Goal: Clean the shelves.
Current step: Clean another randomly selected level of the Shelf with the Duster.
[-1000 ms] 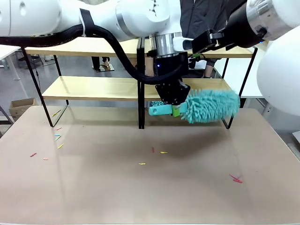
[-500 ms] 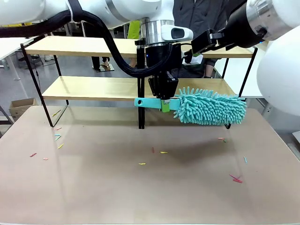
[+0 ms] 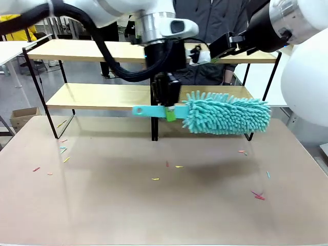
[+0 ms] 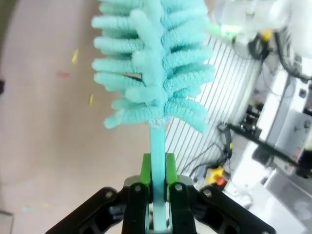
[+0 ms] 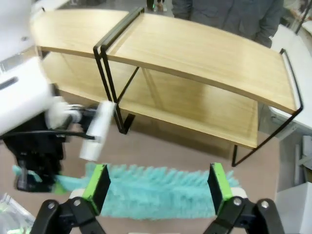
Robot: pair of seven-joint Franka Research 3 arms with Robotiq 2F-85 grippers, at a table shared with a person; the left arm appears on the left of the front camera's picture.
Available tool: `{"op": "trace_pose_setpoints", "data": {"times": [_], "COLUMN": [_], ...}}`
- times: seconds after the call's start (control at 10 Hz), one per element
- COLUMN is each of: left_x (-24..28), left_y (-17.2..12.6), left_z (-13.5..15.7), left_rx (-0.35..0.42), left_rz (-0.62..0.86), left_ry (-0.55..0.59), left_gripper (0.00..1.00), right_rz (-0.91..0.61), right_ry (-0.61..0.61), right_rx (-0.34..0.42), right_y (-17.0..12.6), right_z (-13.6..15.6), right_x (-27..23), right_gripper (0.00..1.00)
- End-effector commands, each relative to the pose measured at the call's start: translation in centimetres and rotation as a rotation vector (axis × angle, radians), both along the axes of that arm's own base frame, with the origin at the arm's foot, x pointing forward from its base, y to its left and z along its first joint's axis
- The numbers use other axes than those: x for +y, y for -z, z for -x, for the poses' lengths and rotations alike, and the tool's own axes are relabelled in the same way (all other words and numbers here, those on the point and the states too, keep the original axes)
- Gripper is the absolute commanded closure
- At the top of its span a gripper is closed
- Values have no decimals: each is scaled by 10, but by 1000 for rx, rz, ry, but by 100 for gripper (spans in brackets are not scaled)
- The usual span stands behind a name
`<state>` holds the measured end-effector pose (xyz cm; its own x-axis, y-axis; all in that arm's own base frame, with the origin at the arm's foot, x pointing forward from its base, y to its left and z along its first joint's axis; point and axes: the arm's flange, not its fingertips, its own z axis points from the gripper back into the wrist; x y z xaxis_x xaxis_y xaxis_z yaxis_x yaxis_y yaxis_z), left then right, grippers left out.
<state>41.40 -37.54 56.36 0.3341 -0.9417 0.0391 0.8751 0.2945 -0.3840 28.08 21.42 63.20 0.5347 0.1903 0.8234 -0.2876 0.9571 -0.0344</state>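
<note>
Nearest the camera, the pale tabletop (image 3: 154,215) carries small coloured scraps (image 3: 256,195), scattered from about 9 o'clock round to 4 o'clock of its middle. Above the tabletop's centre hangs the left end effector (image 3: 167,105), pointing down, its green pads clamped tight on the flat handle of a teal duster (image 3: 225,114); the handle sticks out toward 9 o'clock and the shaggy head reaches toward 3 o'clock, held off the tabletop. In the left wrist view the same duster (image 4: 153,68) rises straight up from between the pinched pads (image 4: 146,170). The right end effector (image 5: 158,187) hovers above the duster head with its pads spread wide, holding nothing. Behind, at 12 o'clock, stand the shelves (image 3: 102,96), at the tabletop's far edge, the duster head level with the lower board in front of its right half. A person (image 3: 215,20) stands beyond the shelves.
</note>
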Motion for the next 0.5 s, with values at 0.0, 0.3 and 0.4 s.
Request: {"op": "trace_pose_setpoints", "data": {"times": [0.0,0.3,0.4], "left_x": [99,256,304], "left_y": [7,1,2], "left_z": [53,109,123], "left_rx": [-107,-218,-225], "left_rz": [-20,162,234], "left_ry": [63,-252,-435], "left_gripper": [87,87,87], "right_rz": [1,1,1], "right_ry": [1,1,1], "right_rx": [-4,-4,-4], "right_y": [0,0,0], "right_z": [0,0,0], "right_x": [0,0,0], "right_gripper": [0,0,0]}}
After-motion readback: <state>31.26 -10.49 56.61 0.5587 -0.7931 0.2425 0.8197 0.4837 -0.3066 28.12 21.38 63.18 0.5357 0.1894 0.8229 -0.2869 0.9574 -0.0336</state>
